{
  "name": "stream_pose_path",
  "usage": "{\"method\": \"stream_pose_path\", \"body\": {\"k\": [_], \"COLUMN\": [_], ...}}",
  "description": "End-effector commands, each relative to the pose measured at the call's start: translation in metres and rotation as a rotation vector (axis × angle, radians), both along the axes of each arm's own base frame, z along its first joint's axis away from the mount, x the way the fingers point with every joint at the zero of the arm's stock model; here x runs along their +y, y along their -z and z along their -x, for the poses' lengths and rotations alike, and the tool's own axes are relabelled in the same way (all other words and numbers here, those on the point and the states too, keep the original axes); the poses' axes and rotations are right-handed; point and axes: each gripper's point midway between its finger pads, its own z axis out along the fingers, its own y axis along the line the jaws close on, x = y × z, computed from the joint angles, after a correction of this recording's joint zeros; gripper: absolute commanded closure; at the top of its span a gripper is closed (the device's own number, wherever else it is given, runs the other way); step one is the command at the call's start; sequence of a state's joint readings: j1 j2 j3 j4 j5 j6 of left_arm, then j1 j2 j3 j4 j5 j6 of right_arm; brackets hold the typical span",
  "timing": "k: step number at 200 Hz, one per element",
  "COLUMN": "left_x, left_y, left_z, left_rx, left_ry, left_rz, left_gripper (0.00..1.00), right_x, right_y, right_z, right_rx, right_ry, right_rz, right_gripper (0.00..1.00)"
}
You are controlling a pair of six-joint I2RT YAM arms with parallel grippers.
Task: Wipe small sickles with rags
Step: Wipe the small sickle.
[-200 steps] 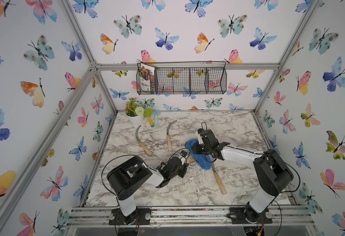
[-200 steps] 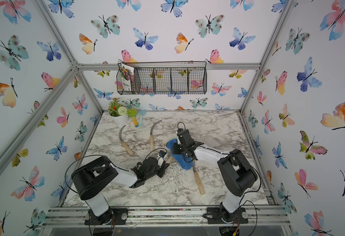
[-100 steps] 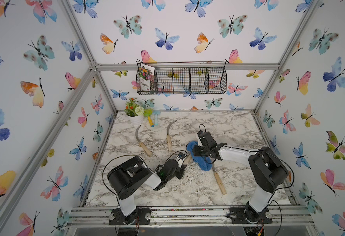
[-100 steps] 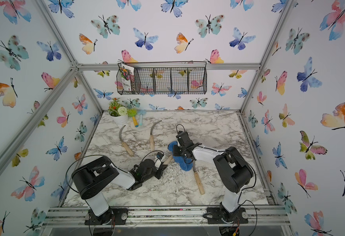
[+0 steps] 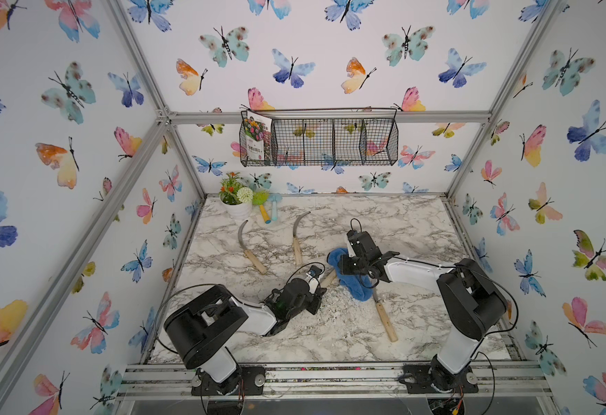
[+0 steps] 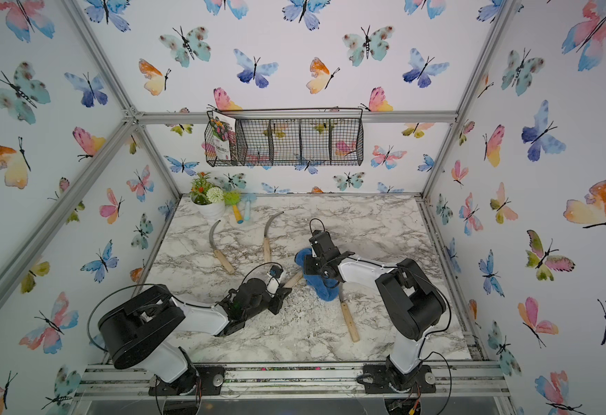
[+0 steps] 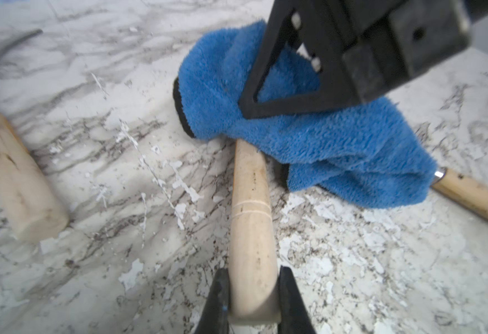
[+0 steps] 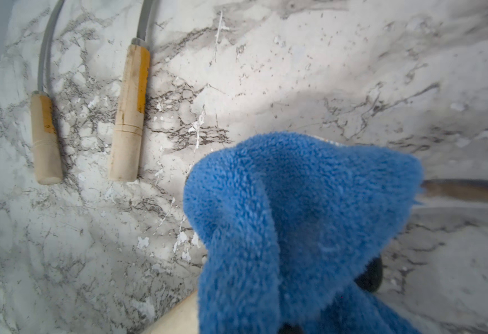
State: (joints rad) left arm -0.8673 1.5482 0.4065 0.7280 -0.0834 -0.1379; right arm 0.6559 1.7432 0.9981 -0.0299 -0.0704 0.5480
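Note:
My left gripper (image 7: 253,289) is shut on the end of a small sickle's pale wooden handle (image 7: 251,225) lying on the marble table (image 5: 402,230). The sickle's blade is hidden under the blue rag (image 7: 324,144). My right gripper (image 5: 348,267) is shut on the rag (image 8: 295,217), which is bunched and pressed down over that blade. Another small sickle (image 5: 386,321) pokes out from under the rag's near end. Two more small sickles (image 5: 249,248) (image 5: 296,239) lie apart at the back left. In both top views the held handle (image 6: 293,279) shows between the grippers.
A white flower pot (image 5: 238,204) and two toy tools (image 5: 267,212) with yellow and light-blue handles stand at the back left corner. A black wire basket (image 5: 319,142) hangs on the back wall. White flakes (image 5: 341,305) litter the table by the left gripper.
My left gripper's jaws have closed on the sickle's handle. The right arm has shifted slightly towards the left arm and sunk lower with the rag.

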Motion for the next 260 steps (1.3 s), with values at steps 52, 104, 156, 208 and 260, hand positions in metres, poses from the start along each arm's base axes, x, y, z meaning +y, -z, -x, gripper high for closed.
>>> {"method": "stream_pose_path", "body": {"k": [52, 104, 156, 208, 260], "left_x": [0.000, 0.001, 0.023, 0.027, 0.020], "left_y": [-0.055, -0.041, -0.037, -0.044, -0.046], "left_z": [-0.017, -0.016, -0.026, -0.017, -0.008], "left_rx": [-0.149, -0.164, -0.238, -0.249, -0.231], "left_ry": [-0.034, 0.020, -0.056, -0.039, 0.021], "left_rz": [0.056, 0.029, 0.007, 0.035, 0.057], "left_gripper": [1.00, 1.00, 1.00, 1.00, 1.00], "right_x": [0.000, 0.020, 0.055, 0.053, -0.004], "right_y": [-0.031, -0.028, -0.051, -0.024, 0.016], "right_z": [0.001, 0.012, 0.045, 0.044, -0.002], "right_rx": [-0.054, -0.034, -0.064, -0.037, 0.003], "right_ry": [-0.008, -0.061, -0.179, -0.184, -0.003], "right_rz": [-0.004, 0.000, -0.061, -0.023, 0.146], "right_gripper": [0.98, 0.98, 0.98, 0.98, 0.98]}}
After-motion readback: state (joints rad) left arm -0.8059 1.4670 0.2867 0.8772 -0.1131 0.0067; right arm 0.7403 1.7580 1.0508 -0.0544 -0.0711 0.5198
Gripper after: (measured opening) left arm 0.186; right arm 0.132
